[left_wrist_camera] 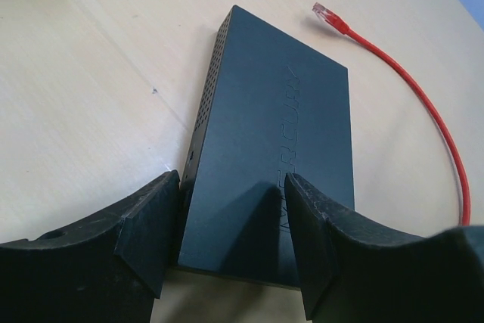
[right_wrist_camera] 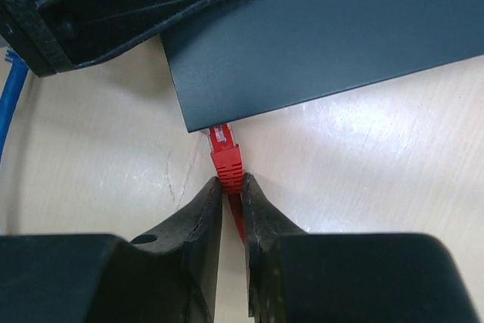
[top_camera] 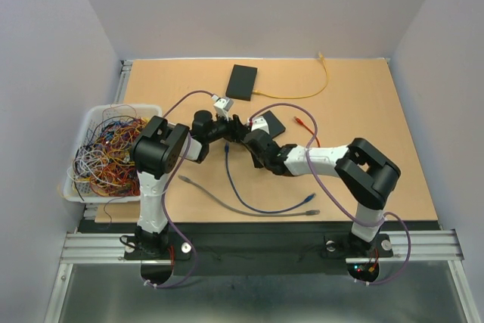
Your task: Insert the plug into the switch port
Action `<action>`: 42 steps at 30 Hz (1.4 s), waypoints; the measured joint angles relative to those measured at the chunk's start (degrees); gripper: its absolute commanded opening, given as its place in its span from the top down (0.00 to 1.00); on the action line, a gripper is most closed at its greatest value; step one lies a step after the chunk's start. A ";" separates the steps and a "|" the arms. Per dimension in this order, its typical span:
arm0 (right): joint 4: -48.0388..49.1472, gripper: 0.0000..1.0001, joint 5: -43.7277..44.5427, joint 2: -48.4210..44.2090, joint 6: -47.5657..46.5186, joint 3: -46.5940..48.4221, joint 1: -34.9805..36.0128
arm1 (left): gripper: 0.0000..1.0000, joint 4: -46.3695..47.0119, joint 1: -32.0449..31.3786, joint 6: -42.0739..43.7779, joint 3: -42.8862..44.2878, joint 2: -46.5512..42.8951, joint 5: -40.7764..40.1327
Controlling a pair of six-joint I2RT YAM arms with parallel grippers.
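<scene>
Pinching red plug [right_wrist_camera: 225, 153] in right pincer [right_wrist_camera: 231, 187], tip at switch [right_wrist_camera: 325, 43] edge just ahead. Straddling switch's near end with left pincer [left_wrist_camera: 231, 183], spread wide, on desk [left_wrist_camera: 91, 111].

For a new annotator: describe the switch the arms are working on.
At the table's middle, a dark flat switch lies under the left gripper. A red plug sits at its edge; the other black box farther back has a yellow cable plugged in.

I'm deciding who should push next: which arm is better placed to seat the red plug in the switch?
Right. The right jaws pinch the red plug, whose tip sits at the edge of the switch. The left jaws only straddle the switch.
</scene>
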 measured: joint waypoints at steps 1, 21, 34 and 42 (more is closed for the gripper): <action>-0.26 0.88 0.48 0.33 -0.02 0.50 0.04 | 0.33 0.02 0.09 0.04 0.00 0.00 -0.22; 0.92 0.34 1.36 -10.25 0.66 -5.81 -0.48 | 0.33 0.24 2.14 -6.27 -0.83 0.02 7.82; 0.92 0.42 -7.78 -6.97 4.79 1.16 4.96 | 0.33 4.13 7.19 -13.53 -8.83 -5.33 8.31; 0.26 0.44 -7.96 4.96 6.14 11.43 5.64 | 0.32 -6.62 7.54 -11.02 -9.55 -21.05 -3.32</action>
